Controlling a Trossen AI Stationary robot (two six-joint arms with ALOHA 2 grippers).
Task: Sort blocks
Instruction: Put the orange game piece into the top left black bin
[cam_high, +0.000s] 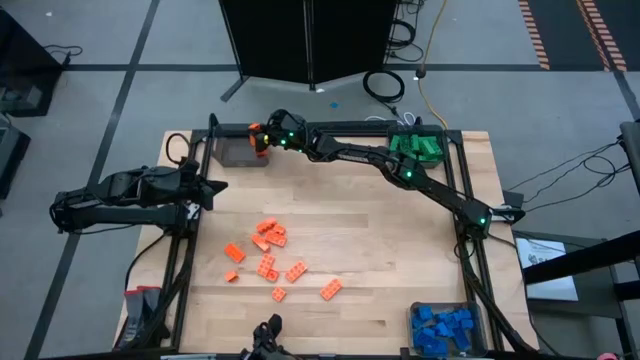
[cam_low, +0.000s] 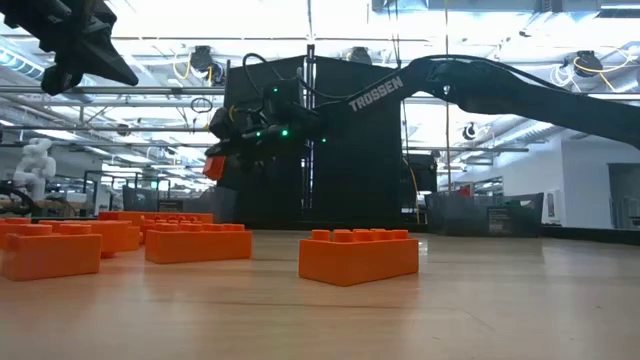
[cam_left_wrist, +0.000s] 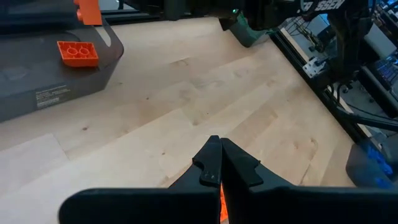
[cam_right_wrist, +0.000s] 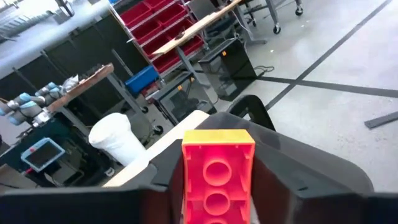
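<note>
The right end effector (cam_high: 258, 137), pinching an orange block (cam_right_wrist: 217, 175), hangs over the grey bin (cam_high: 238, 150) at the frame's upper left; left end effector (cam_high: 213, 187) waits pressed together.

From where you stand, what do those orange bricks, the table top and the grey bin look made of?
Orange bricks: moulded plastic probably, given their studs and smooth, slightly glossy faces. Table top: pale wood, as its planks and grain show. Grey bin: likely translucent plastic, smoky and smooth, with one brick inside.
</note>
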